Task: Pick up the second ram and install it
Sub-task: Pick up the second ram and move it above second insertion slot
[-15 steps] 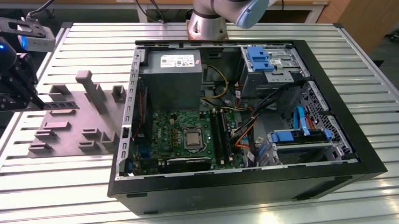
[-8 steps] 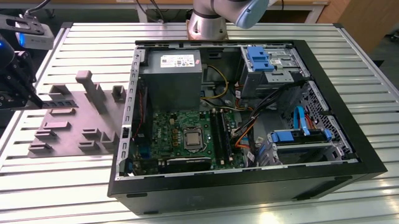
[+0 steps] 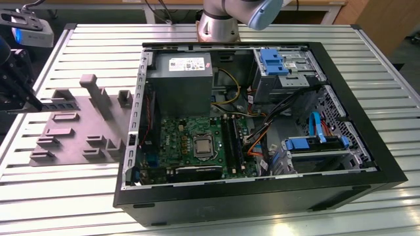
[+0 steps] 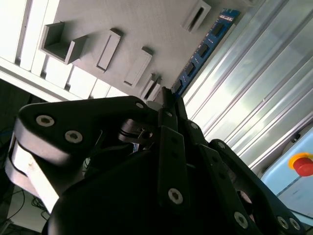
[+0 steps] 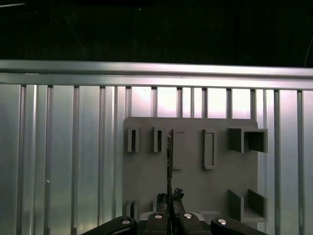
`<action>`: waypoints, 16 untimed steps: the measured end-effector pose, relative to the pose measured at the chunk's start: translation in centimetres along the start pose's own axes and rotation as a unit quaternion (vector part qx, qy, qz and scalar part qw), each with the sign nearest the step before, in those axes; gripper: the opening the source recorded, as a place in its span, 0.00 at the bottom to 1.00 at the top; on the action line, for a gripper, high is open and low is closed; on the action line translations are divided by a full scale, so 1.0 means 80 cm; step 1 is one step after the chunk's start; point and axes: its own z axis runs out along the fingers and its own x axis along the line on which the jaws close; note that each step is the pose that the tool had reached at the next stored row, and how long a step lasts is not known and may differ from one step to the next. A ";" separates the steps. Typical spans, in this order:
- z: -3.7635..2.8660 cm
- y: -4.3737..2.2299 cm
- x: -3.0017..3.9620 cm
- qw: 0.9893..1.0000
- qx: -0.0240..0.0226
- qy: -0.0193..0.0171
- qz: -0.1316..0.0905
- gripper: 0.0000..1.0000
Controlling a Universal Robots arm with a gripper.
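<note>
My gripper point(image 4: 166, 100) is shut on one end of the second ram point(image 4: 205, 46), a thin blue circuit strip that sticks out from the fingertips. In the first wrist view the ram point(image 5: 169, 156) is seen edge-on over the grey holder plate point(image 5: 146, 176), with the gripper point(image 5: 169, 198) behind it. In the exterior view the black gripper point(image 3: 33, 103) is at the far left, holding the ram point(image 3: 54, 104) over the holder plate point(image 3: 72, 132). The black memory slots point(image 3: 231, 140) lie on the green motherboard inside the open computer case point(image 3: 367, 162).
The case stands in the middle of the ribbed metal table point(image 3: 92, 44), full of cables, a power supply point(image 3: 178, 73) and blue drive brackets point(image 3: 272, 61). Grey blocks point(image 3: 92, 91) rise from the holder plate. The arm's base point(image 3: 220, 22) stands behind the case.
</note>
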 end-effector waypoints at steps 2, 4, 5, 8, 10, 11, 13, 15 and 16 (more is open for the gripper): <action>-0.0025 0.0000 -0.0001 1.000 0.000 0.000 0.000 0.14; -0.0050 0.0001 -0.0003 1.000 0.000 0.000 0.000 0.14; -0.0063 0.0001 -0.0004 1.000 0.000 0.000 0.000 0.14; -0.0102 0.0002 -0.0006 1.000 0.000 0.000 0.000 0.14; -0.0131 0.0002 -0.0008 1.000 0.000 0.000 0.000 0.14; -0.0147 0.0003 -0.0009 1.000 0.000 0.000 0.000 0.14; -0.0180 0.0003 -0.0011 1.000 0.000 0.000 0.000 0.14; -0.0220 0.0004 -0.0014 1.000 0.000 0.000 0.000 0.14; -0.0244 0.0005 -0.0015 1.000 0.000 0.000 0.000 0.14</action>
